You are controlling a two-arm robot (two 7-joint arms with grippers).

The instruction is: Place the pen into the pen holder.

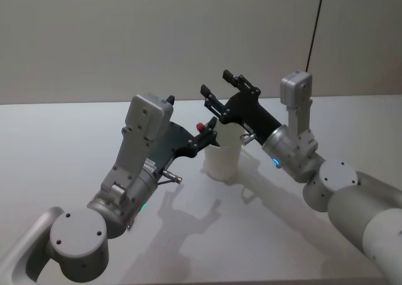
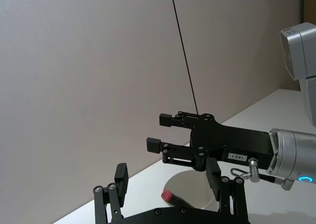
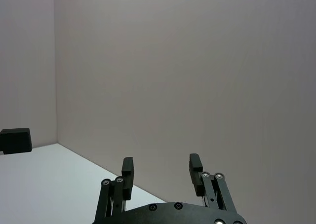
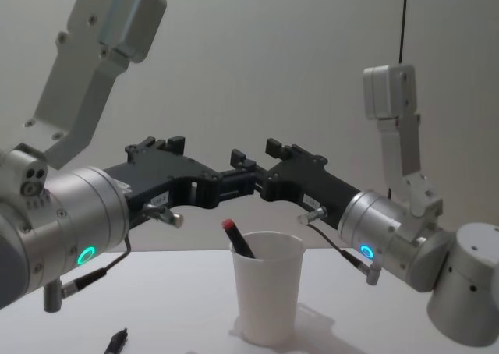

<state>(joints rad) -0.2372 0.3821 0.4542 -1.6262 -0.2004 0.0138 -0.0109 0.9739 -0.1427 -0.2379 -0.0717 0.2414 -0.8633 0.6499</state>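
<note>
Left claw and right claw gaped empty above a white paper cup; its red-capped black pen seemed light, stiff, grippable below the cap.

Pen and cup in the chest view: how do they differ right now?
The pen is dark with a red end; the cup is plain white. The pen leans tilted; the cup stands upright. Shared: the pen sits inside the cup, below the open left gripper and right gripper.

The right gripper holds its fingers apart above the white bench, with a plain wall behind and a dark fingertip of the left gripper at the view's left edge.
</note>
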